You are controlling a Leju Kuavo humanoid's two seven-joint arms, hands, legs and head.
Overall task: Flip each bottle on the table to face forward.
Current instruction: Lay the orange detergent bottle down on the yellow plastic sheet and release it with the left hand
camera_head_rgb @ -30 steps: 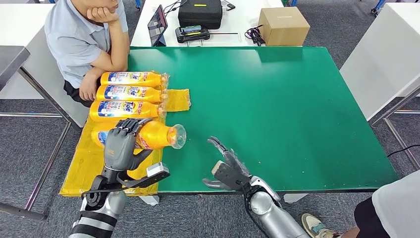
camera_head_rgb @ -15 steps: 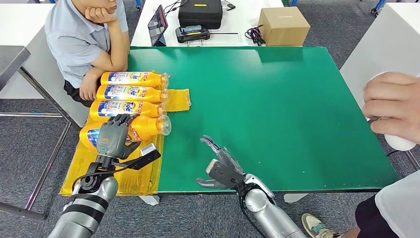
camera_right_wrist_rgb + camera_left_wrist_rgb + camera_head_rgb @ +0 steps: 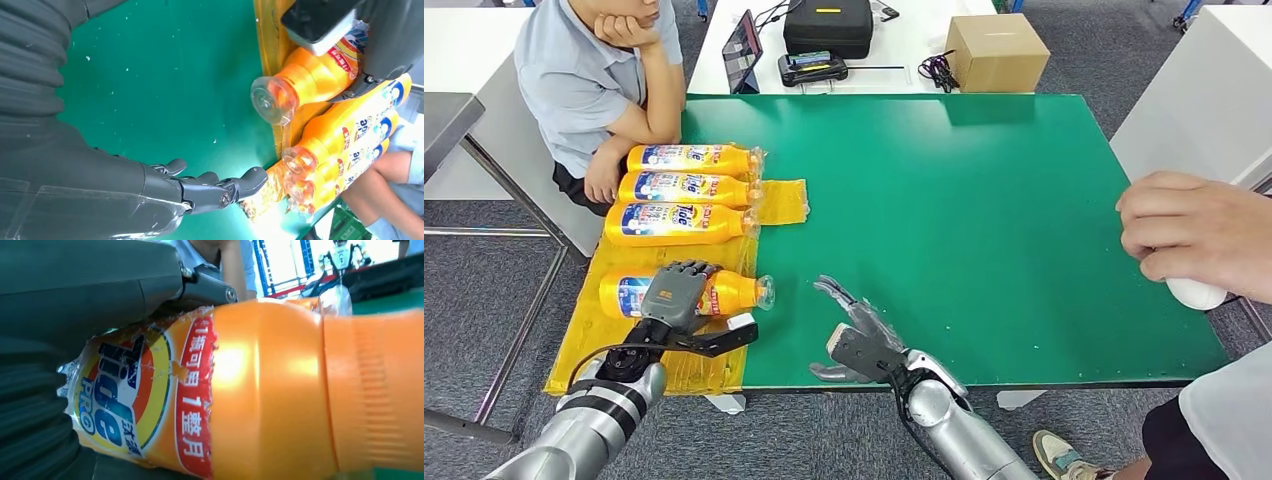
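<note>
My left hand [image 3: 678,294] grips an orange Tide bottle [image 3: 729,293] around its middle. The bottle lies on its side on the yellow mat [image 3: 614,350], cap toward the green table [image 3: 984,220]. Up close, its torn label [image 3: 125,395] faces the wrist camera beside my left hand [image 3: 75,290]. Three more orange bottles [image 3: 686,187] lie side by side just beyond it, labels up. My right hand [image 3: 856,340] hovers with fingers spread by the table's front edge, holding nothing. The right wrist view shows its fingers [image 3: 210,190], the held bottle [image 3: 310,80] and the other bottles [image 3: 350,130].
A person [image 3: 589,70] sits at the table's far left corner, an arm close to the bottle row. Another person's hand [image 3: 1194,225] holds a white object [image 3: 1196,293] at the right edge. A cardboard box [image 3: 996,50], black case [image 3: 828,25] and tablet [image 3: 742,45] stand behind.
My left hand has carried the bottle left and set it down on the yellow mat, a gap below the row of three. My right hand drifted slightly left. A person's hand came in at the right.
</note>
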